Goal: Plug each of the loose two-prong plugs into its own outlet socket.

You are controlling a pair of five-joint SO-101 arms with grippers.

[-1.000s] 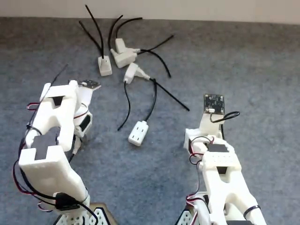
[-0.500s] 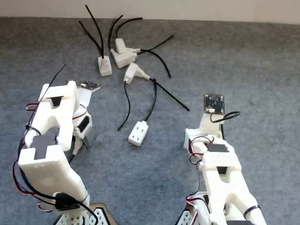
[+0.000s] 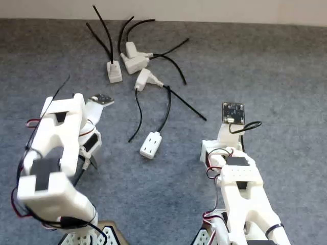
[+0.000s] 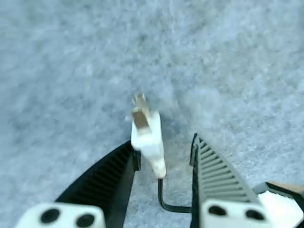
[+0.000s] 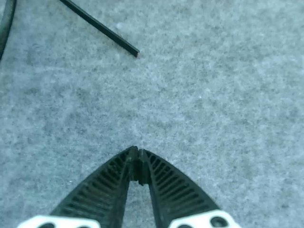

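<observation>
Task status: late stage, at least one plug left, others seated in sockets.

1. The bench (image 3: 286,61), covered in grey carpet, carries all the parts. The left arm (image 3: 53,148) stands over its near left side and the right arm (image 3: 240,189) over its near right.
2. The outlet socket (image 3: 150,145) lies between the two arms on its black cord. Its slots are empty.
3. At the far side a white pair (image 3: 134,61) lies touching. You cannot tell from above whether these two pieces are mated.
4. Just beside them are further plugs joined to sockets, two cords to each pair. All are connected.
5. The left pincer (image 4: 166,147) is released, jaws apart. A further plug (image 4: 148,135) sits between them, prongs pointing away. It touches one jaw and is clear of the other, so you have no grip on it yet.
6. The right pincer (image 5: 138,154) is clenched on nothing, low over bare carpet, with a cord end (image 5: 135,53) lying ahead of it.

Outstanding, in my judgement: clamp the framed plug, carry it to a socket and seat it.
</observation>
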